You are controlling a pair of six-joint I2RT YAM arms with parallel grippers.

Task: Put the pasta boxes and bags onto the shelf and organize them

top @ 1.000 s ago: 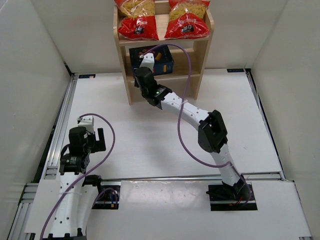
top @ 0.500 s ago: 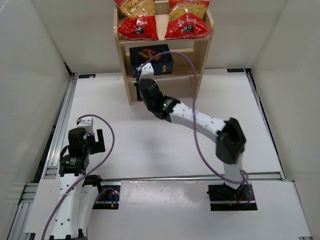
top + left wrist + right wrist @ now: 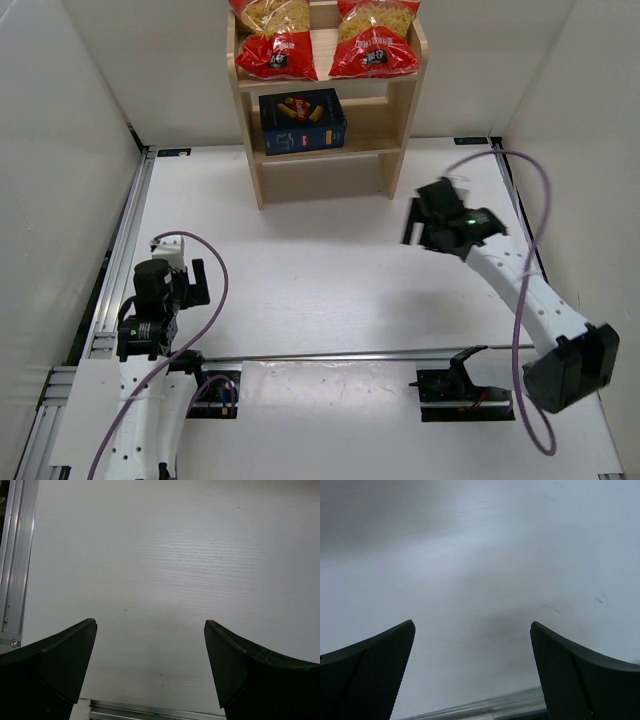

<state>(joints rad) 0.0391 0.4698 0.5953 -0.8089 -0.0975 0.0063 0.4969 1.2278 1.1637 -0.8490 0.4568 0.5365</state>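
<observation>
a: what's the right gripper (image 3: 472, 626) doing?

b: it's spread wide, with nothing between its fingers (image 3: 375, 670). its own camera shows the white table (image 3: 480, 555) beneath and the metal rail at its edge, too blurred for detail, and both fingers are cut off at the bottom edge.

a: and from overhead?

b: it hangs over the table to the right of the shelf (image 3: 405, 110), near the right side panel but apart from it. it's smeared there too, so i can't tell how high it sits. a purple cable (image 3: 535, 250) loops off that arm.

a: the left gripper (image 3: 150, 624)?

b: it's open as well, holding nothing, over bare table beside the aluminium rail (image 3: 15, 555) on the left. only its fingertips show in its own view.

a: where's the pasta?

b: the dark blue box (image 3: 302, 120) is on the middle tier, toward the left side, with its printed face to the overhead camera. i can't tell whether it stands or leans. one red bag (image 3: 275, 42) and a second red bag (image 3: 375, 40) lie side by side on the top tier, their upper ends cropped by the frame. the bottom tier is mostly hidden under the middle board.
</observation>
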